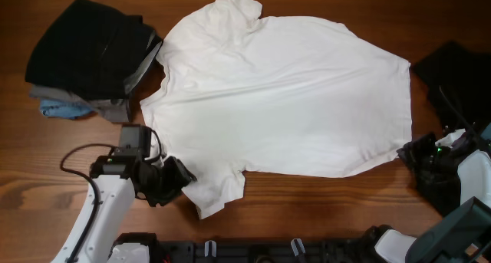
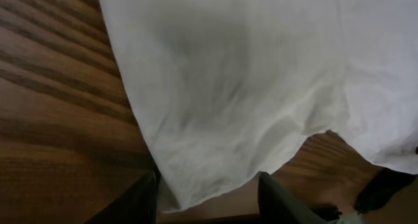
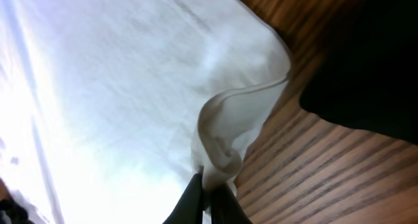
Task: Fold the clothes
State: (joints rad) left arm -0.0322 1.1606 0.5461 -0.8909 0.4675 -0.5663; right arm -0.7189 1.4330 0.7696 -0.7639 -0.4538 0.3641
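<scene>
Currently: white T-shirt is spread flat mid-bench | hem corner is pinched by right gripper, fingers pressed together | lower sleeve is straddled by left gripper, fingers spread, contact with cloth unclear | black garment is seen just beyond the hem.

Robot lab workbench, wood-grain table, left arm at 7 o'clock, right arm at 4 o'clock, folded clothes stack at 10 o'clock, white T-shirt spread centre.
</scene>
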